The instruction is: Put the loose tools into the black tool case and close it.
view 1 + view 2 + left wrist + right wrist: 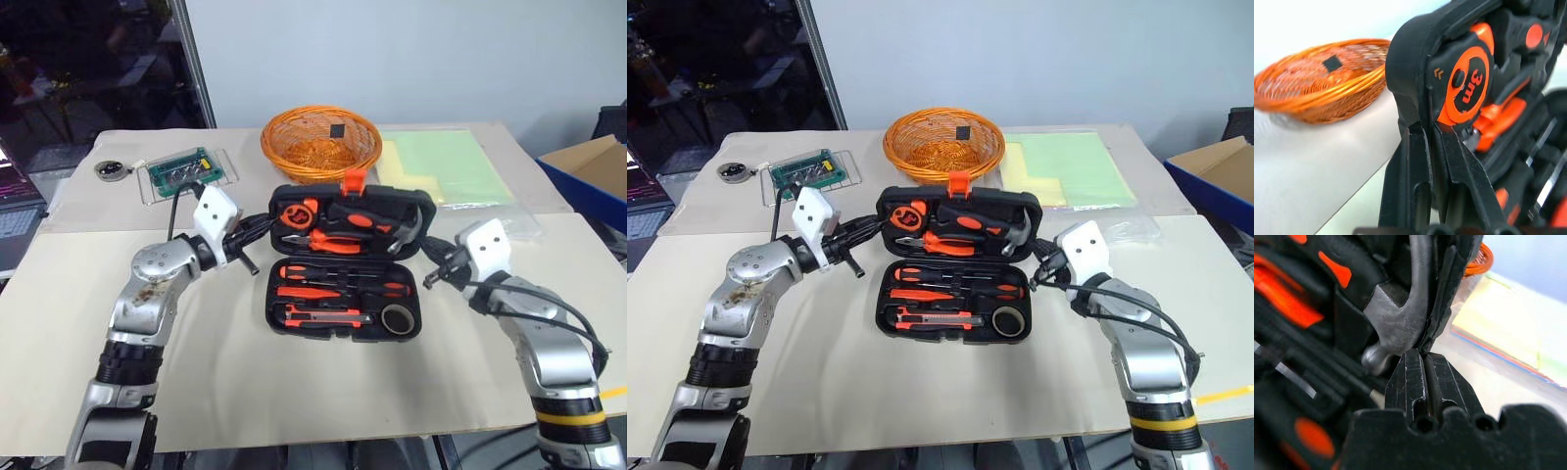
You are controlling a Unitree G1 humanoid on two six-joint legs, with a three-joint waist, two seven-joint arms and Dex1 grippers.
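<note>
Case (pixel 345 259), black moulded plastic, is seen open on the bench (pixel 294 392), between the two hands. The lid half is raised at an angle at the far side, with the orange latch (pixel 354 180) at its top edge. The near half is laid flat on the bench.

In the flat half are seated: two black-and-orange screwdrivers (pixel 323 274), a utility knife (pixel 328 315) along the near edge, and a grey tape roll (pixel 397 318) in the near right corner. A small orange tester is possibly among the screwdrivers; it cannot be told apart clearly.

In the lid half are held a tape measure (pixel 1466 85) marked 3m at the left, orange-handled pliers (pixel 328 242) in the middle, and a hammer (pixel 1400 320) at the right.

Left hand (pixel 1431 128) is closed on the left edge of the lid, the rim being pinched between its fingers just beside the tape measure. Right hand (pixel 1425 357) is closed on the right edge of the lid, its fingers pressed together over the thin rim just beside the hammer head.

An orange wicker basket (pixel 320 143) is placed behind the case, close to the latch. A green sheet (pixel 441 162) is laid to the right of the basket, a circuit board (pixel 186 171) to the far left, and a cardboard box (pixel 588 162) at the right bench edge.
</note>
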